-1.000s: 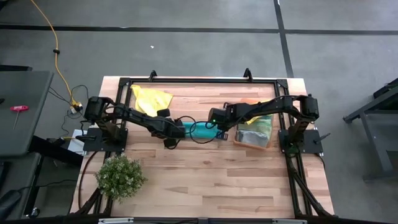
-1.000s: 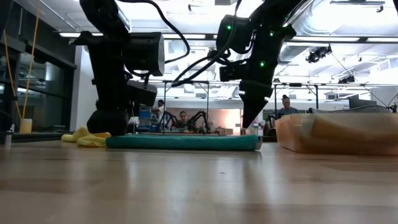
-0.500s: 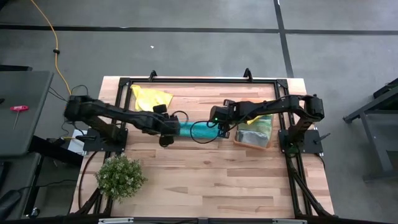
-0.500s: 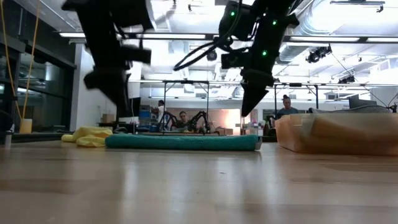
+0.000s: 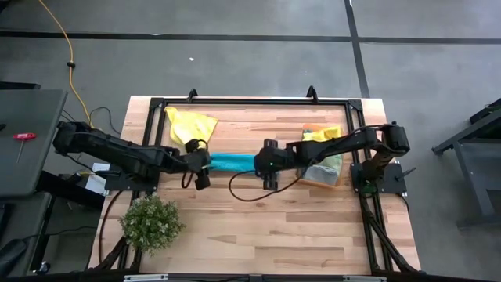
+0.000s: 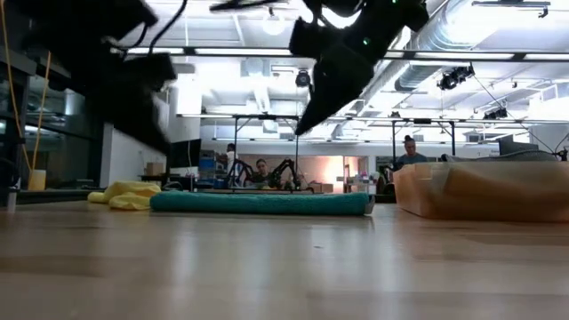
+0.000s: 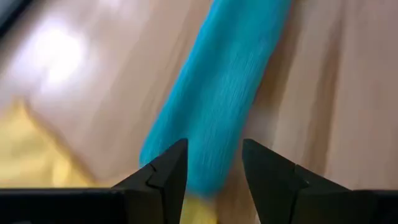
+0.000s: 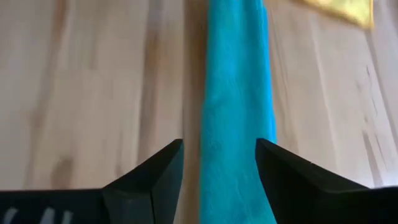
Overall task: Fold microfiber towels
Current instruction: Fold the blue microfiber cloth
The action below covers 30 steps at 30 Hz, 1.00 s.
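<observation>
teal towel (image 5: 232,162) lies flat mid-table as a long narrow folded strip, long axis running left-right across the table, one end toward each arm. left gripper (image 5: 199,160) is at its left end, jaws apart, nothing between them. right gripper (image 5: 267,160) is at the right end, jaws apart too, empty. both sit off the table in the low view. yellow towel (image 5: 190,124) lies rumpled behind the left end. orange bin (image 5: 322,167) is right of the strip, more cloths inside.
</observation>
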Tool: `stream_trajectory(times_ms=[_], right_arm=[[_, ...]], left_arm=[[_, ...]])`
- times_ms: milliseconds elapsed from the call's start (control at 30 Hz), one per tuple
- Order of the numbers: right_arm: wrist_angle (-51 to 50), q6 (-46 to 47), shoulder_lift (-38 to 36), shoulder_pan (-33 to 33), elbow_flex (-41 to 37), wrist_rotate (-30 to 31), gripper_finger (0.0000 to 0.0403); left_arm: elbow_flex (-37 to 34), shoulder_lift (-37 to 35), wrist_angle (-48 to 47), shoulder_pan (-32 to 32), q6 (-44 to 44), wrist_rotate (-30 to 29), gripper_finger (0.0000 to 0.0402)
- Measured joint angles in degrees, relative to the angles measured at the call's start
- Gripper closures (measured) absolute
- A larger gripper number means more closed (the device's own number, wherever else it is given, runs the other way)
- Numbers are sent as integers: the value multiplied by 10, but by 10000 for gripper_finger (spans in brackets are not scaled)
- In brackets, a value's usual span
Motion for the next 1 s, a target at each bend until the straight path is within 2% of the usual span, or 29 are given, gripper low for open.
stream_trajectory(times_ms=[167,367,533,600,700,867,1000], right_arm=[[24,-5,0,9,0,1,210],[30,-4,0,8,0,1,210],[30,-4,0,6,0,4,210],[30,-4,0,6,0,4,210],[29,-4,0,6,0,4,210],[30,-4,0,6,0,4,210],[30,0,0,6,0,4,210]], left_arm=[[7,19,-113,6,-87,-1,285],[49,54,-205,25,-98,9,390],[62,110,-212,51,-65,102,399],[63,138,-216,62,-61,110,400],[65,172,-209,81,-54,85,401],[65,205,-176,133,-28,-36,401],[75,224,-143,199,7,-83,401]])
